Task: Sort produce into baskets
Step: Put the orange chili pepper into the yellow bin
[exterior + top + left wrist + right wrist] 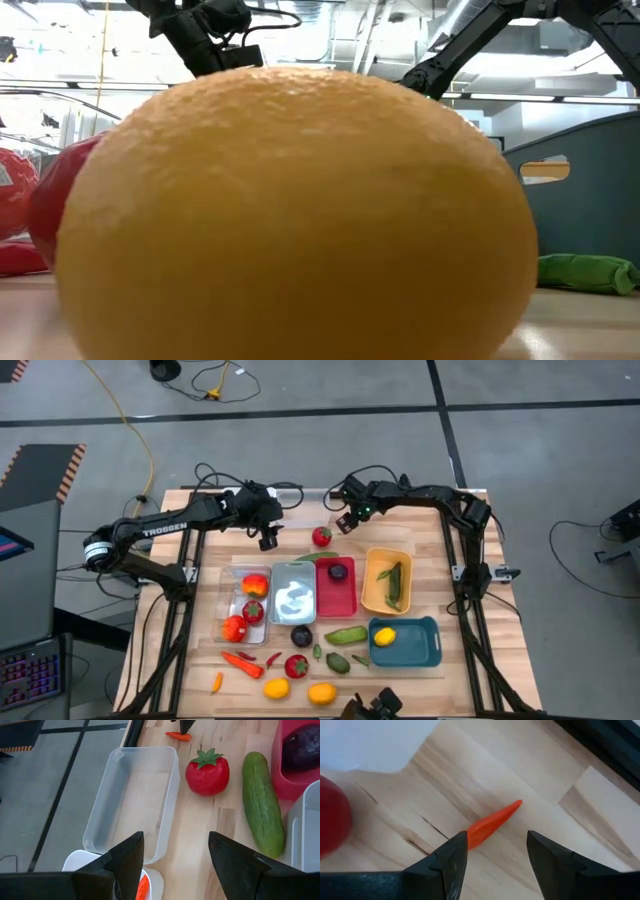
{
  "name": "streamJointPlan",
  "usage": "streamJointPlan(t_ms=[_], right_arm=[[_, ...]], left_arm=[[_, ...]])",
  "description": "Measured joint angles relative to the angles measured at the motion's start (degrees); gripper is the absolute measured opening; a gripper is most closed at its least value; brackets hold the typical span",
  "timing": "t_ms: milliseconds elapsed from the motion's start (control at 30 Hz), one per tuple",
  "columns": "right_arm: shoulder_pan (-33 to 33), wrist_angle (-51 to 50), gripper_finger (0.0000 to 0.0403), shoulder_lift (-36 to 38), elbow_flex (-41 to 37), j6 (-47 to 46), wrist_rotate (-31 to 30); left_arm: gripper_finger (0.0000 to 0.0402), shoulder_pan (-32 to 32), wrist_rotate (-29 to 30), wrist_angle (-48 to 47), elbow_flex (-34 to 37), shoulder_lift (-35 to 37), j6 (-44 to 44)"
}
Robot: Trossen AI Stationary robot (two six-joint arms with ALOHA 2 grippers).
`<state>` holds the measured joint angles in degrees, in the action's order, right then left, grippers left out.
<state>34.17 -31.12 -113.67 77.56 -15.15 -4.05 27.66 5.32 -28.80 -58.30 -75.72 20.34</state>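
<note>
Small orange chili (492,824) on the table just ahead of the right claw (497,857), fingers apart, empty.

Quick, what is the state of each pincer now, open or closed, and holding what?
Left pincer: open, empty, above the clear bin.
Right pincer: open, empty, over an orange chili on the table.

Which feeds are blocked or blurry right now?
Low view: an orange fruit right at the lens fills the picture, hiding most of the table. Right wrist view: the small orange chili is soft-edged. High and left wrist views: clear, the tomato crisp.
</note>
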Motion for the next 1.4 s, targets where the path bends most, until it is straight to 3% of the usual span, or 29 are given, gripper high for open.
streamJointPlan(t_ms=[633, 1100, 1400], right_arm=[[-1.6, 3.1, 0.0224, -5.0, 0.3, 0.6, 0.5], [-1.5, -3.2, 0.0076, -5.5, 3.7, 3.8, 1.1], [-1.6, -15.9, 0.0055, -5.8, 11.2, 6.6, 1.3]], left_arm=[[0.021, 0.0, -0.1, 0.0, 0.0, 0.0, 0.0], [0.021, 0.0, -0.2, 0.0, 0.0, 0.0, -0.1], [0.021, 0.0, -0.2, 0.0, 0.0, 0.0, -0.2]])
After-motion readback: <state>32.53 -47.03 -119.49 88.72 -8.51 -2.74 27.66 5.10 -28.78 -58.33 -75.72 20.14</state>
